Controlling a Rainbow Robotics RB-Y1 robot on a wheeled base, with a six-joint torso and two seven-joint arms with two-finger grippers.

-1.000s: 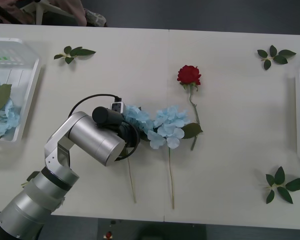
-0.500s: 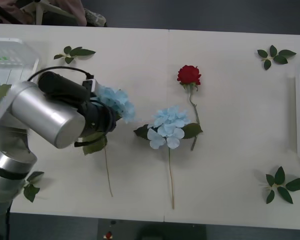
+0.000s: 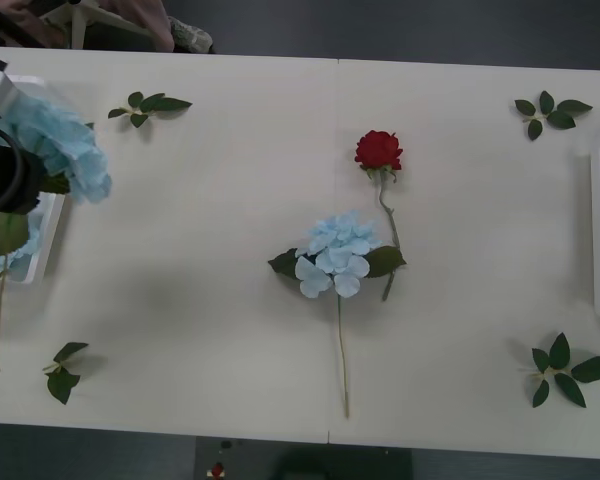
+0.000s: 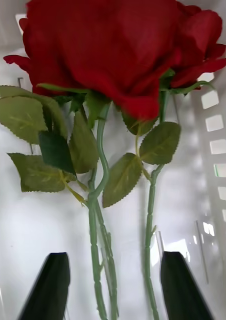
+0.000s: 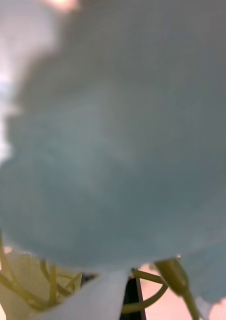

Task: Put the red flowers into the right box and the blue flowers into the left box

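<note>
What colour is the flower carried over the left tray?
Pale sky-blue flower, clearest in the front view.

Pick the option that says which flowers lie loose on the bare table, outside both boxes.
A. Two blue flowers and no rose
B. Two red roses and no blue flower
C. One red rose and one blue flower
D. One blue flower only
C: in the front view a single red rose and a single blue flower lie side by side mid-table, while the left gripper carries another blue bloom over the left box.
</note>
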